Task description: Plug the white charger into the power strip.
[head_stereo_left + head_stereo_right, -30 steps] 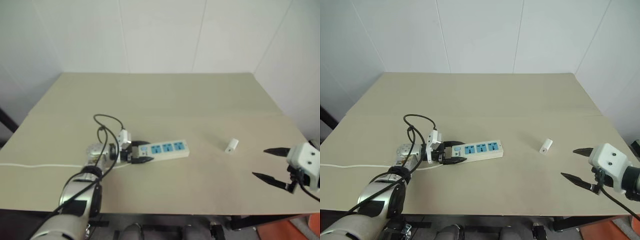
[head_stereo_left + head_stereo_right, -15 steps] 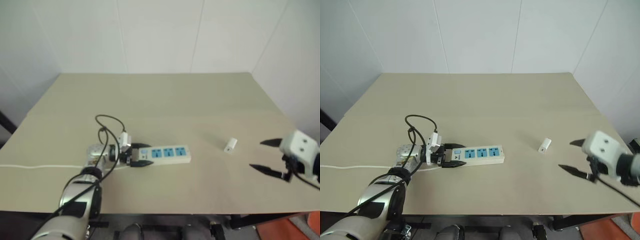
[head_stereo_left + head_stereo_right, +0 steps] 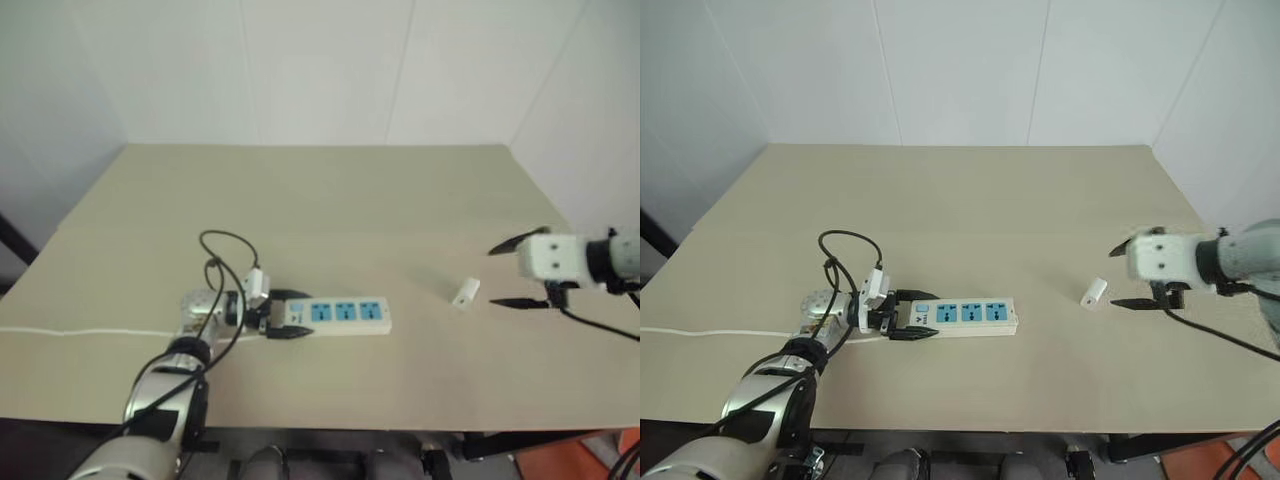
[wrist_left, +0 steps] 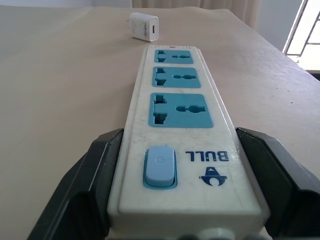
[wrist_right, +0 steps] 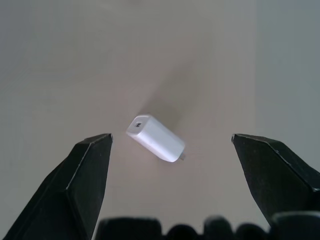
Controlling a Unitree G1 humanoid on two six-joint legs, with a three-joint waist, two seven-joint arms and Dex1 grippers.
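The power strip [image 3: 345, 314] lies on the tan table [image 3: 330, 200], a long white bar with three blue outlets and a blue switch [image 4: 160, 166]. My left gripper [image 3: 290, 316] is shut on its switch end, one black finger [image 4: 97, 172] on each long side. The white charger [image 3: 465, 293] lies on its side to the right of the strip, apart from it. My right gripper [image 3: 494, 277] hovers just right of the charger, open, fingers pointing at it. In the right wrist view the charger [image 5: 155, 138] sits between the spread fingers [image 5: 87, 165], untouched.
The strip's thin white cord [image 3: 80, 332] runs left to the table's edge. A black cable loop [image 3: 228, 245] arches over my left wrist. The table's right edge [image 3: 590, 250] is close behind my right arm. White walls stand beyond the far edge.
My right gripper has risen, moved forward and left to the charger, and rolled its fingers. The strip in my left gripper has swung slightly, lying more level across the table.
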